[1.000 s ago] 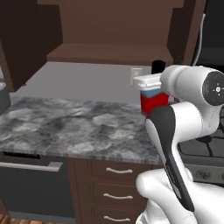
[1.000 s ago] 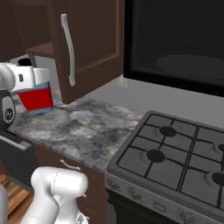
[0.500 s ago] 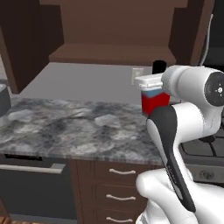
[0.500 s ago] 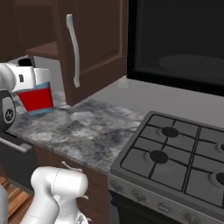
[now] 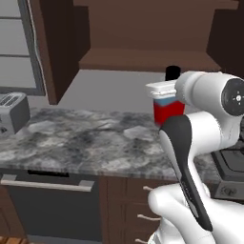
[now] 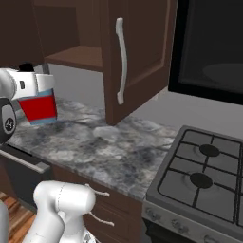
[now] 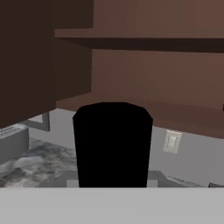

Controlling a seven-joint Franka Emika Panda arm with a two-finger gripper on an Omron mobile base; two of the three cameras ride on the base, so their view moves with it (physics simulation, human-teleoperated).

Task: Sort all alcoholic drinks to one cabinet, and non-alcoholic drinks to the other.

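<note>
The square blue bottle [image 5: 167, 108] with its red label sits at centre right of the left base frame, lifted clear of the marble table [image 5: 86, 140] and held upright, likely so it can slide onto a shelf without tipping; in the right base frame it hangs at the left edge, beside the white wrist; its black cap [image 7: 112, 144] stands large at the lower middle of the hand frame. The fingers are pressed in on the bottle, pinching it, though the pads themselves are hidden. Above and behind, the open wall cabinet [image 5: 143, 59] shows a bare brown shelf in the upper half of the frame, apparently the target; its door [image 6: 135, 57] with the silver bar handle [image 6: 121, 60] stands swung out at upper centre of the right base frame; a stove [image 6: 199, 178] lies lower right, a toaster [image 5: 12, 112] far left.
</note>
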